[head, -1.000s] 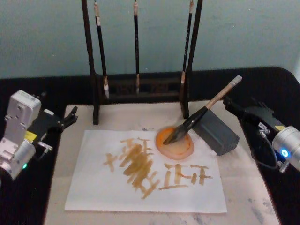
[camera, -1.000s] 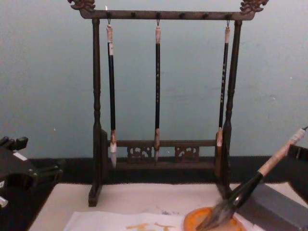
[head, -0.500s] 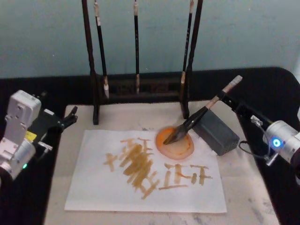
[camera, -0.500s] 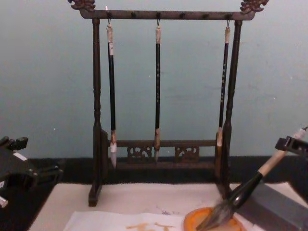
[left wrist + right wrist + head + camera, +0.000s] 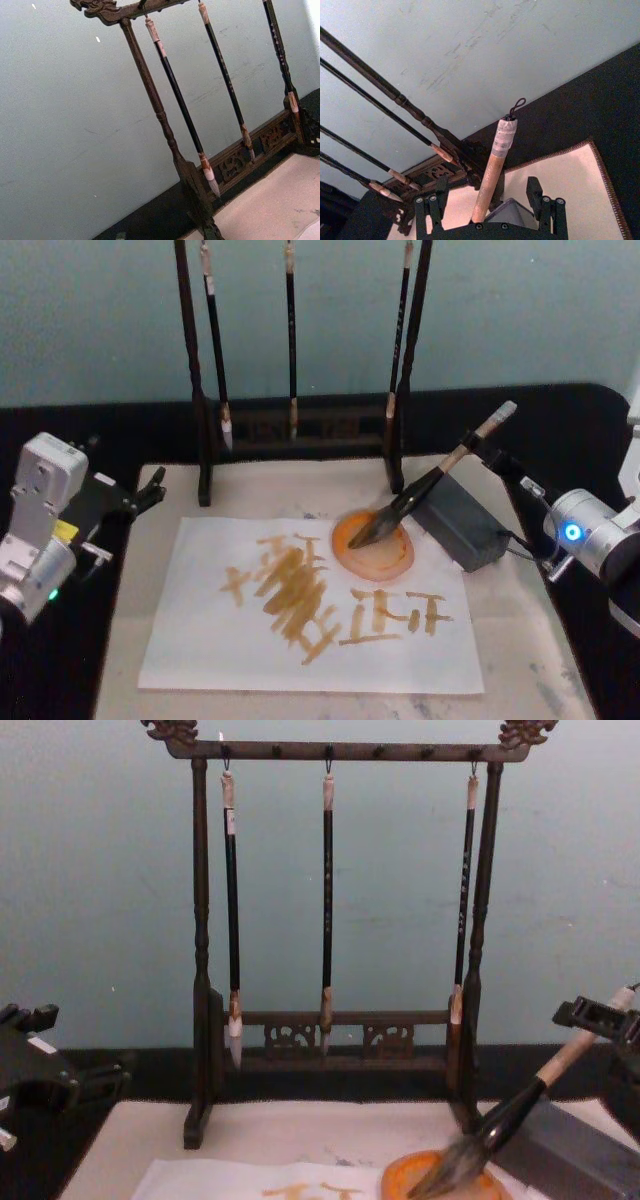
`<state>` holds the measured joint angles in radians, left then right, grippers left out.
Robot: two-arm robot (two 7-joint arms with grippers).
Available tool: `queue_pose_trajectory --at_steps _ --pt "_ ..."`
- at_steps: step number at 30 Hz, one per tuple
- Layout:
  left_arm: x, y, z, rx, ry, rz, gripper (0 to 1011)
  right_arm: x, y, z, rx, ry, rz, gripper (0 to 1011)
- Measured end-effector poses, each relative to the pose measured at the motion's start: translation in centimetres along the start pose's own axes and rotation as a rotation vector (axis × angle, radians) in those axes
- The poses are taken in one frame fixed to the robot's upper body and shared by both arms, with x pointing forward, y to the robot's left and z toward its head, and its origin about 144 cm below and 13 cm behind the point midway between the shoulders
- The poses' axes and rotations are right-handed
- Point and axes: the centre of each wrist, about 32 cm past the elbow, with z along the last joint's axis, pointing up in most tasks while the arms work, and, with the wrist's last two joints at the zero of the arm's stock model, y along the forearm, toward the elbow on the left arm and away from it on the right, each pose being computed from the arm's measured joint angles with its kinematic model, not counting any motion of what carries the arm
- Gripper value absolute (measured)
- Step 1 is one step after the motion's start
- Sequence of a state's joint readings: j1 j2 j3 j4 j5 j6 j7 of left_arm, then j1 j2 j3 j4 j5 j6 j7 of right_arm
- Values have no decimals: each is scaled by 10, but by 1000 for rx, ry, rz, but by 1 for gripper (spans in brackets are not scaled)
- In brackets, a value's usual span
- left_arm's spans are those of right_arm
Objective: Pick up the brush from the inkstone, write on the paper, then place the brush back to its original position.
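The brush (image 5: 420, 490) lies untouched, with its bristles in the orange dish (image 5: 385, 558), its black shaft propped on the grey block (image 5: 465, 525), and its tan handle slanting up to the right. The right tool (image 5: 490, 453) is at that handle, just under the whitish end. In the right wrist view its fingers (image 5: 536, 189) stand apart with the brush (image 5: 490, 172) between them and a gap on both sides, so it is open and holding nothing. The left tool (image 5: 148, 490) is parked at the left of the counter (image 5: 60, 430), beside the mat (image 5: 530, 640); it is open.

The step in hand looks like the grasp. To do it well, close squarely across the tan wood rather than the taped end, where the grip could slip. Centre the handle first, since one finger touching early could roll the brush off the block. Then lift along the shaft's slant so the bristles leave the dish without dragging it, and keep clear of the rack (image 5: 300, 425) post just behind. The paper (image 5: 200, 640) spreads in front of the dish and already carries orange strokes.

Writing: the strokes at the paper's near right resemble repeated 正 characters, though I would not swear to it. The rest is overlapping dashes. A yellow label on the left arm is too small to read.
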<state>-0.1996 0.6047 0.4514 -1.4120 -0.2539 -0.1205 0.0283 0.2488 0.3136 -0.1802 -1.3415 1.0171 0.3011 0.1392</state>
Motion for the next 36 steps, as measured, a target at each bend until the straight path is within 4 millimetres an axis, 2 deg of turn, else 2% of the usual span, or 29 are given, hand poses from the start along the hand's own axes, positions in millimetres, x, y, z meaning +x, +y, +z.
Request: queue_pose_trajectory --at_steps 10,36 --pt "0 0 0 0 0 0 1010 0 11 -3 14 39 2 1000" --pt "0 0 0 0 0 0 1010 6 22 -6 2 43 18 1000"
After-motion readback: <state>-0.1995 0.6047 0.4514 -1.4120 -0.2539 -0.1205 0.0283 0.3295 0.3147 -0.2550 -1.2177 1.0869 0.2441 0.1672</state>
